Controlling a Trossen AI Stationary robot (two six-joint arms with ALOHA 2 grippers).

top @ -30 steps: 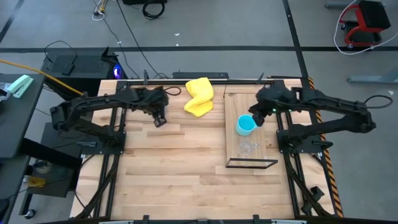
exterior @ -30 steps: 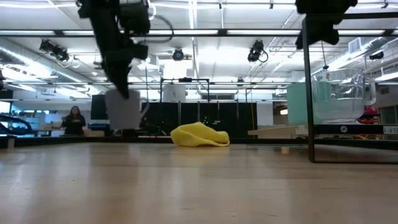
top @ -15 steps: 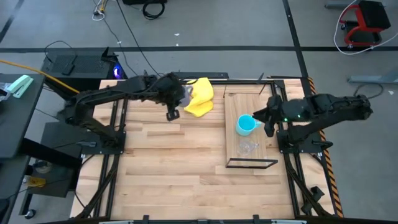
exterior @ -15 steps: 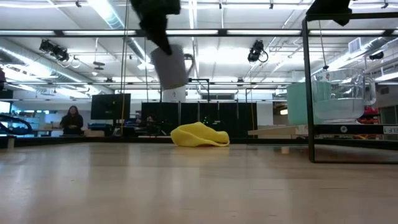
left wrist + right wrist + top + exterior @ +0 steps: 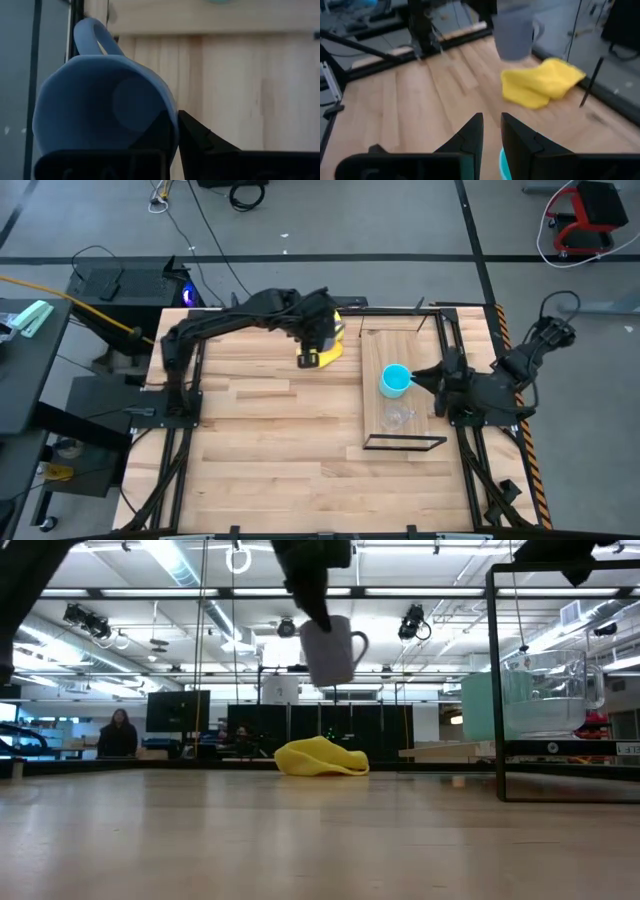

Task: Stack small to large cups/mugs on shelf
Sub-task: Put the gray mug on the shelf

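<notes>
My left gripper [image 5: 313, 612] is shut on the grey-blue mug [image 5: 332, 648], which hangs high above the table over the yellow cloth [image 5: 320, 757]. In the high view the left gripper [image 5: 314, 348] covers the mug. The shelf [image 5: 373, 350] stands at the table's right. The cyan mug [image 5: 395, 380] rests on its base on the shelf board, with the clear glass cup [image 5: 398, 417] just nearer. My right gripper [image 5: 428, 376] is open, to the right of the cyan mug, with nothing between its fingers [image 5: 475, 131]. My left gripper holds the grey-blue mug by its rim [image 5: 169, 107], on the side opposite the handle [image 5: 95, 35]. One finger is inside the mug and one outside. The fingers slant down from above. The mug hangs below them, lifted clear, slightly tilted with its mouth up.
The shelf's thin black frame [image 5: 495, 690] rises above its board. The yellow cloth [image 5: 328, 340] lies near the table's far edge, left of the shelf. Bare planks [image 5: 270, 430] fill the table's left and near parts. People show in the room behind [image 5: 117, 735].
My left gripper has carried the grey-blue mug up and toward the table's right, from the far left to above the yellow cloth, rolling as it went. My right gripper has drawn back from above the cyan mug toward the table's right edge and has turned.
</notes>
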